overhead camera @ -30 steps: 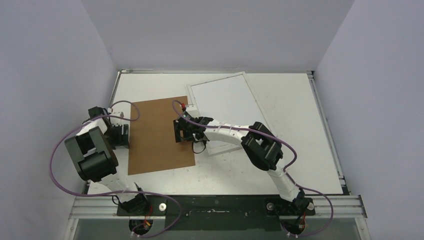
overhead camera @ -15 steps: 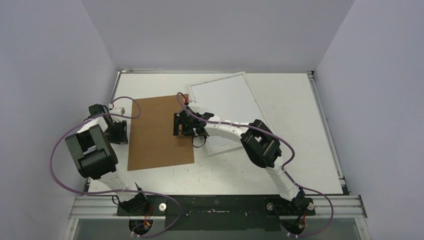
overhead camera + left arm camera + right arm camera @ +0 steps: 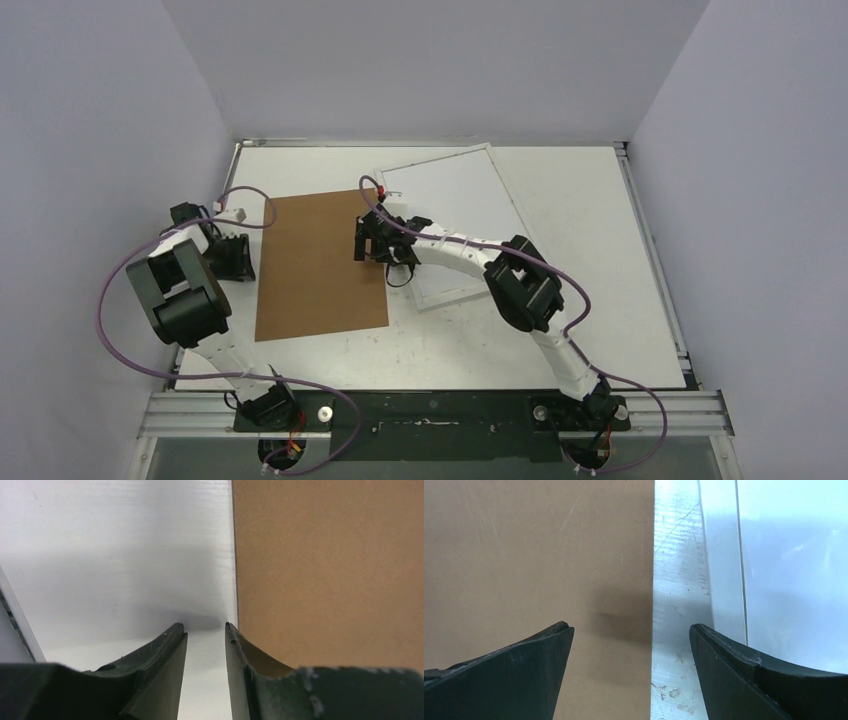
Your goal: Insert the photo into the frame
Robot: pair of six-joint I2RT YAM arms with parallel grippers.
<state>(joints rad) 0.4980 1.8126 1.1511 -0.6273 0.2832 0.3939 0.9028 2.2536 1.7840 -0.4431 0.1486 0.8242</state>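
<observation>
Right claw spread over flat matte brown board, glossy white frame near.

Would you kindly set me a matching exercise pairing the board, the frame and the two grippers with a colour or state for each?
Things:
1. board
2. frame
3. left gripper
4. right gripper

Colour or state:
A. wide open, straddling the board's right edge
B. brown
C. nearly closed, at the board's left edge
D. white

Pairs: 1-B, 2-D, 3-C, 4-A
</observation>
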